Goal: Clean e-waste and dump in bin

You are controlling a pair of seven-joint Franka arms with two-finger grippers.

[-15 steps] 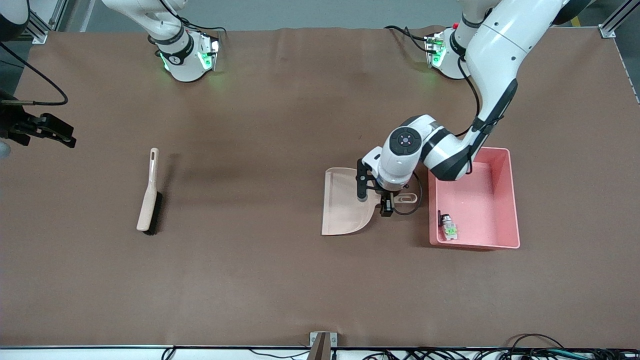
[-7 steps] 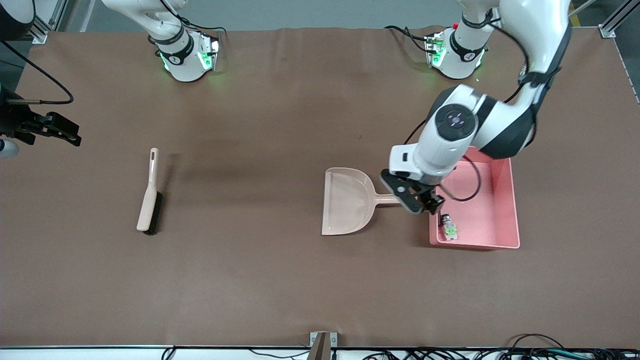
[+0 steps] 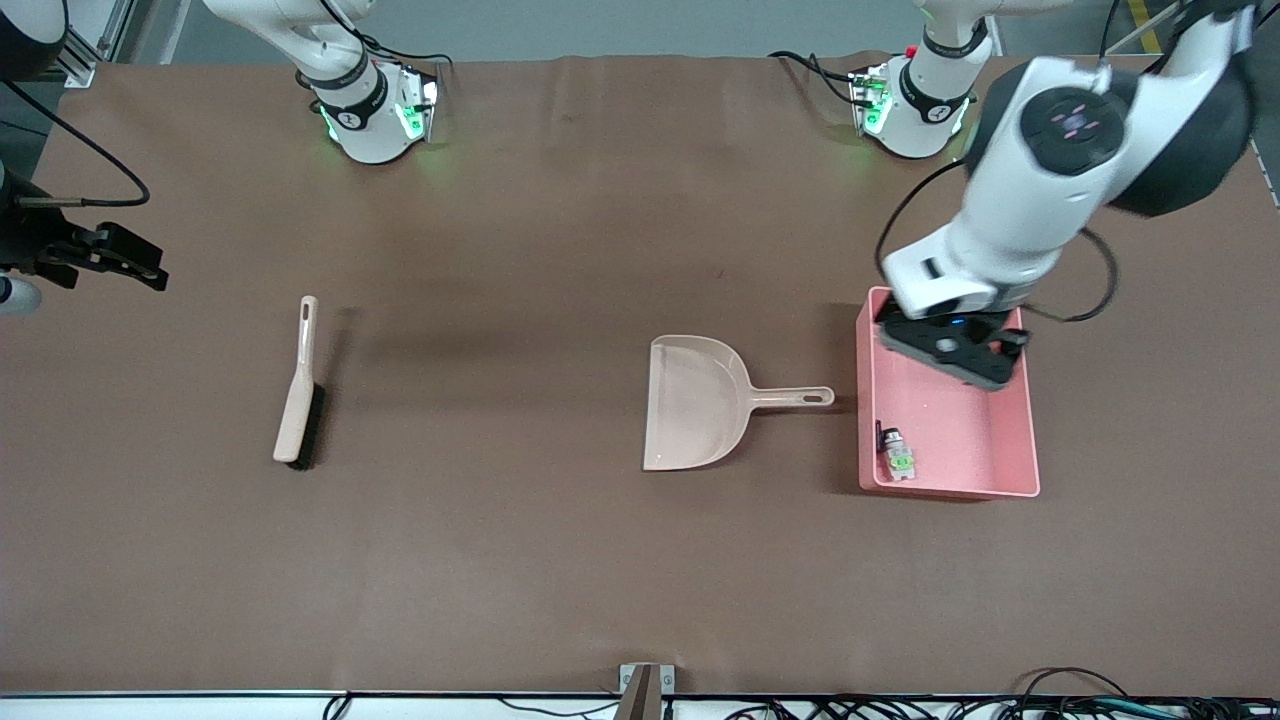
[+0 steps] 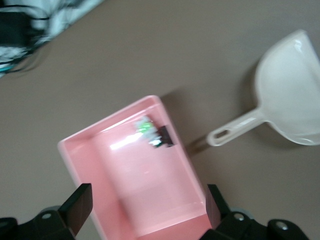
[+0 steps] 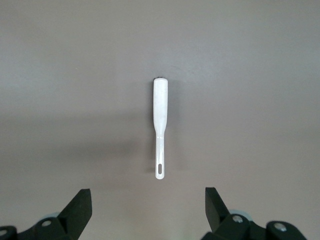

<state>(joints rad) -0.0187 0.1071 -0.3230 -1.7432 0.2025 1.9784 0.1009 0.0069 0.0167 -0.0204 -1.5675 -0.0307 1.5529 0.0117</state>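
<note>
The e-waste (image 3: 896, 455) lies inside the pink bin (image 3: 950, 490), in the corner nearest the front camera on the dustpan's side. It is a white piece with a green tip and a dark stub beside it. My left gripper (image 3: 955, 352) hangs open and empty over the bin's end nearer the robots' bases. The left wrist view shows the bin (image 4: 150, 185) between its fingers, with the e-waste (image 4: 152, 132) against one wall. My right gripper (image 3: 130, 262) waits open and empty over the right arm's end of the table, above the brush (image 5: 160, 120).
The beige dustpan (image 3: 700, 400) lies flat on the table beside the bin, its handle pointing at the bin; it also shows in the left wrist view (image 4: 290, 100). The beige brush (image 3: 298, 385) with black bristles lies toward the right arm's end.
My left gripper has let go of the dustpan's handle, opened, risen and swung over the bin. The dustpan stays where it was. The right gripper has barely drifted.
</note>
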